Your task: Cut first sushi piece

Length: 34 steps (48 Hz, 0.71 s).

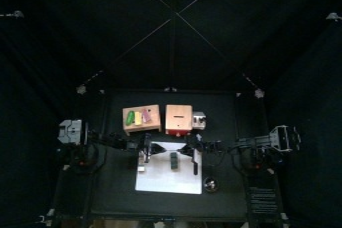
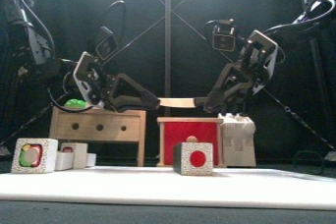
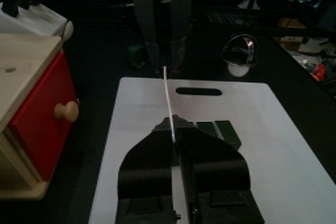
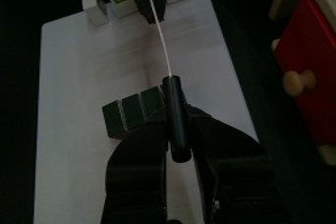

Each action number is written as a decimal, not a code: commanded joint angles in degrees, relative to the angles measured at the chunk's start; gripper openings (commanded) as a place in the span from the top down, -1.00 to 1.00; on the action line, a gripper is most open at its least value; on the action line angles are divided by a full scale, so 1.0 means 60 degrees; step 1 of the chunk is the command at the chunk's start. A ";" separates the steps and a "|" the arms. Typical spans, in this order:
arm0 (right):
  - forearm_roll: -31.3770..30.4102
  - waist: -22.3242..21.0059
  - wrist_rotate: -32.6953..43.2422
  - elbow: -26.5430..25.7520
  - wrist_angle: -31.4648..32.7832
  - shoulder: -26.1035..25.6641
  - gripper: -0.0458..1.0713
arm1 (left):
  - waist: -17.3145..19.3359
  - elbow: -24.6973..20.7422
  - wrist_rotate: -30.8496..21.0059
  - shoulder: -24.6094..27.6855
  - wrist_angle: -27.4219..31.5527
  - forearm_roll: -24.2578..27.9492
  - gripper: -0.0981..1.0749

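Observation:
The sushi roll [image 2: 195, 157] is a dark block with a white and red end, lying on the white cutting board [image 2: 269, 183]. It lies under both wrists, beside the left gripper [image 3: 180, 135] as a dark roll [image 3: 223, 132] and beside the right gripper [image 4: 174, 120] as a scored roll [image 4: 129, 116]. A knife [image 2: 178, 101] hangs level above it, spanning the two grippers. My right gripper is shut on its black handle [image 4: 172, 100]. The thin blade [image 3: 170, 92] runs into my left gripper's shut jaws.
Behind the board stand a wooden box [image 2: 98, 126] holding something green, a red-fronted box [image 2: 197, 128] and a white carton [image 2: 239, 138]. A toy block [image 2: 33, 155] sits at the board's left end. A metal cup [image 3: 239, 53] stands off the board's near right corner.

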 commanded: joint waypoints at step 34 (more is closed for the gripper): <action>0.0176 0.0205 0.0015 -0.0483 0.2036 0.0674 0.66 | -0.0952 -0.0396 -0.0059 0.0688 0.1230 -0.0161 0.28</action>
